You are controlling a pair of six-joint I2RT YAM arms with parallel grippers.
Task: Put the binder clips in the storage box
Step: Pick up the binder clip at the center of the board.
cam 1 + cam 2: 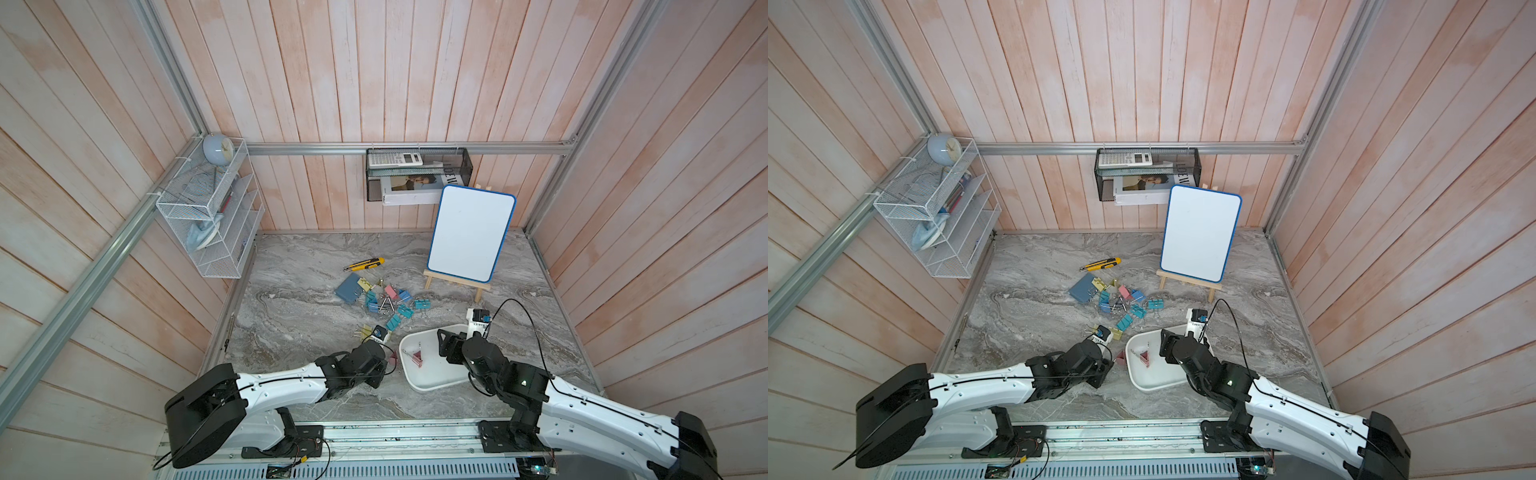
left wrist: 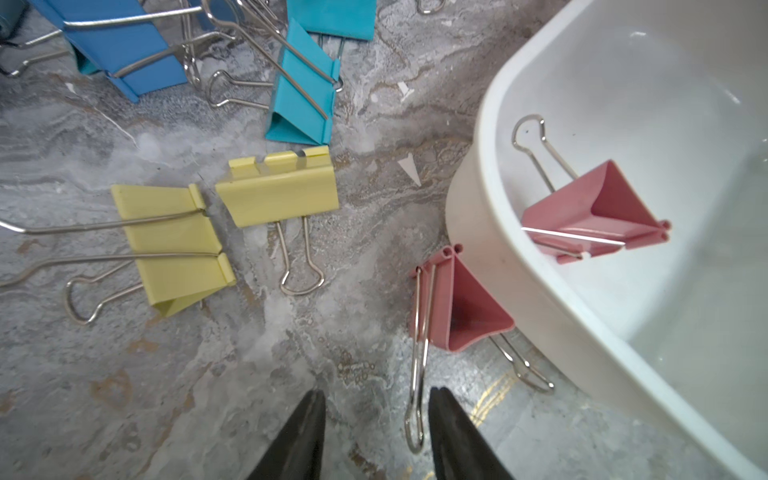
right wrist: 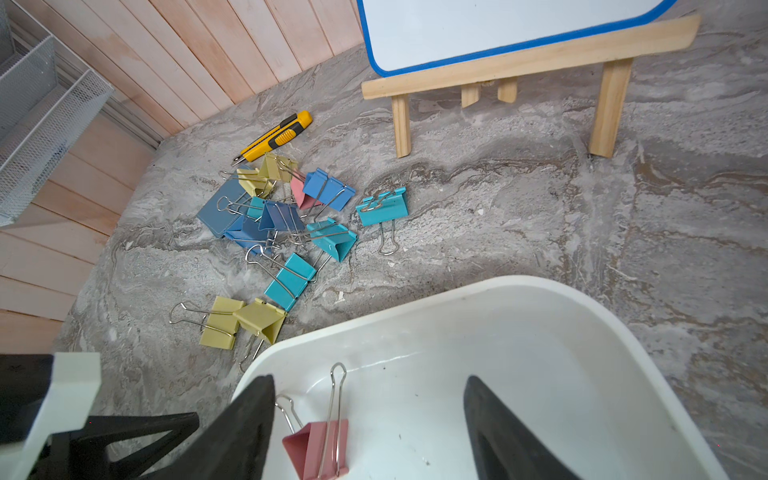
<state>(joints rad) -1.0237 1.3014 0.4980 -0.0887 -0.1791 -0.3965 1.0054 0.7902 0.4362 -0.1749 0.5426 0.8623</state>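
Left hand [image 2: 376, 399] is low over the desk [image 2: 166, 395], fingers half apart around the wire handle of a pink clip [image 2: 461, 307] leaning against the storage box [image 2: 469, 199], not pinching it. Right hand [image 3: 369, 378] hovers wide open and empty over the shallow white box, where a second pink clip [image 3: 320, 449] lies. Two yellow clips [image 2: 278, 191] sit near the box.

Pale pink plank walls [image 1: 374, 83] enclose a grey marbled desk [image 1: 291, 324]; a white wire rack [image 1: 220, 249] and black mesh basket [image 1: 465, 166] hang from aluminium rails [image 1: 311, 148].
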